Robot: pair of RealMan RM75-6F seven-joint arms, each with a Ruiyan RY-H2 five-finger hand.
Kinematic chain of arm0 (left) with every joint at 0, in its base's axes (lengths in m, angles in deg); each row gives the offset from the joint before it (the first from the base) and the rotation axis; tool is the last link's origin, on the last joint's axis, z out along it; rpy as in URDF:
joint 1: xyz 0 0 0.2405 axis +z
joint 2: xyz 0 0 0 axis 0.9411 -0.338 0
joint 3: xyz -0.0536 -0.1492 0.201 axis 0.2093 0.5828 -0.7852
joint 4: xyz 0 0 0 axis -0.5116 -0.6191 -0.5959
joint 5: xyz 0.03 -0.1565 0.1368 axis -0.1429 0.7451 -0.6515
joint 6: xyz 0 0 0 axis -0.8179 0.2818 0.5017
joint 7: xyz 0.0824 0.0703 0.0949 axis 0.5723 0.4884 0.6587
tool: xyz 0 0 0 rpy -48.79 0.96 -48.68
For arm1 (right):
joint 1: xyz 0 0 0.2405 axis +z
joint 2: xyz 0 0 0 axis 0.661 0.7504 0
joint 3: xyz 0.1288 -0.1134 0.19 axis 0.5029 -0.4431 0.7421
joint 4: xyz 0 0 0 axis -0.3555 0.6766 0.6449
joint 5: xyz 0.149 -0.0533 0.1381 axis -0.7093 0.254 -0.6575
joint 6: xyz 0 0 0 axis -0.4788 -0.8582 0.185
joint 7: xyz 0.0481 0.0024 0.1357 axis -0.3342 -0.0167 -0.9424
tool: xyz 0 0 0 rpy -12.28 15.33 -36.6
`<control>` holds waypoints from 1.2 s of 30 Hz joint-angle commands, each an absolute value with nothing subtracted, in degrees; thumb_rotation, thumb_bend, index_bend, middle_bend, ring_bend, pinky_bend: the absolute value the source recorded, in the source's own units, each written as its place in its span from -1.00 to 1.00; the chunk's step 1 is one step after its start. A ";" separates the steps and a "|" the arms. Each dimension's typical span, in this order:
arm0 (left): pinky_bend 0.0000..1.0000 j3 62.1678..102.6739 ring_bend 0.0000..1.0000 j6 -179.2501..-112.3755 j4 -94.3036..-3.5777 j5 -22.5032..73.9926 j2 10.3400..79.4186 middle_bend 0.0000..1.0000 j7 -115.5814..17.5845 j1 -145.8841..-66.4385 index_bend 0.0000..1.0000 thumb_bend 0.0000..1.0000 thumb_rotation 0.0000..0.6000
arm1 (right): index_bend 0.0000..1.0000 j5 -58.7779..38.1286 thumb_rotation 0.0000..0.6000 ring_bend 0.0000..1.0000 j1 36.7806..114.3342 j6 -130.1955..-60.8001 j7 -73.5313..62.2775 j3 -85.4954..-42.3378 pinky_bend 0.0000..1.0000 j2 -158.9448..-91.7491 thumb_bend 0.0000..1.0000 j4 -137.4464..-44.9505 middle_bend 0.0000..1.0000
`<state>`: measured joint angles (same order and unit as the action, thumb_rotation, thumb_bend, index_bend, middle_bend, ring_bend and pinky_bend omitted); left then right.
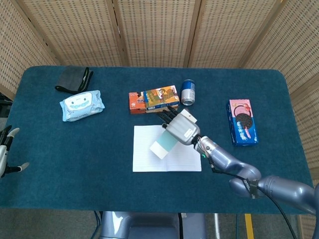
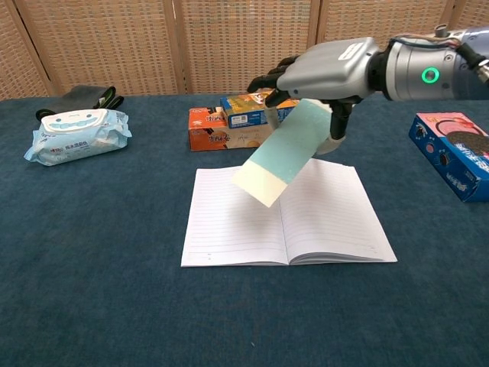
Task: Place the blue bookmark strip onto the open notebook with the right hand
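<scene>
Right hand (image 2: 321, 70): raised above the table, over the middle of the notebook; fingers closed on the long edges near the middle of the bookmark, which it holds clear of the page.
Bookmark (image 2: 280, 153): pale blue strip with a cream lower end, hanging tilted down and to the left from the hand; in the head view (image 1: 163, 144) it lies across the notebook's centre fold. Not touching the paper in the chest view.
Notebook (image 2: 229, 222): open, flat, lined pages, in the middle of the blue table (image 1: 75, 149).
Left hand (image 1: 6, 154): at the table's far left edge, fingers apart, holding nothing.
Behind the notebook: orange snack box (image 2: 210, 130) with a second box (image 2: 256, 108) stacked on it; can (image 1: 188, 92) just beside them.
Right side: blue cookie box (image 2: 452, 153), well apart from the notebook.
Left side: pack of wet wipes (image 2: 72, 134), with a dark pouch (image 1: 74, 78) behind it.
</scene>
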<state>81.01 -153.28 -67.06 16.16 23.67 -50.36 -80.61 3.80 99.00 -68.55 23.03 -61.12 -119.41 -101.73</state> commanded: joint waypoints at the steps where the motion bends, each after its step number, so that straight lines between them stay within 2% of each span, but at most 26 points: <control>1: -1.00 81.25 -1.00 -152.54 -66.82 16.96 23.92 -1.00 -49.84 -81.05 -1.00 -1.00 1.00 | 0.16 11.76 1.00 -1.00 102.65 -67.76 16.11 -63.12 -1.00 -121.99 0.29 -97.26 -0.96; 9: -1.00 81.22 -1.00 -151.32 -66.59 17.68 24.07 -1.00 -49.50 -81.72 -1.00 -1.00 1.00 | 0.16 18.57 1.00 -1.00 107.88 -66.42 14.51 -65.53 -0.97 -124.63 0.47 -92.30 -0.89; 16: -1.00 80.98 -1.00 -151.19 -66.30 17.47 24.00 -1.00 -50.06 -81.72 -1.00 -1.00 1.00 | 0.16 24.36 1.00 -1.00 110.82 -66.64 14.99 -69.41 -0.93 -127.01 0.60 -88.07 -0.87; 24: -1.00 80.83 -1.00 -151.14 -66.20 17.38 24.06 -1.00 -50.22 -81.79 -1.00 -1.00 1.00 | 0.17 27.23 1.00 -1.00 112.07 -67.63 13.80 -71.85 -0.83 -124.53 0.98 -89.25 -0.73; 33: -1.00 80.55 -1.00 -150.87 -66.49 17.37 24.31 -1.00 -49.34 -82.07 -1.00 -1.00 1.00 | 0.17 29.44 1.00 -1.00 112.60 -68.48 15.51 -73.59 -0.82 -123.88 1.00 -90.29 -0.79; 36: -1.00 80.54 -1.00 -150.83 -66.52 17.42 24.28 -1.00 -49.31 -82.11 -1.00 -1.00 1.00 | 0.06 30.14 1.00 -1.00 112.66 -69.19 16.82 -73.76 -0.82 -124.48 1.00 -89.27 -0.83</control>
<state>80.54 -150.84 -66.52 17.42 24.28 -49.32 -82.11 29.88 112.61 -68.94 16.50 -73.64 -124.25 -89.58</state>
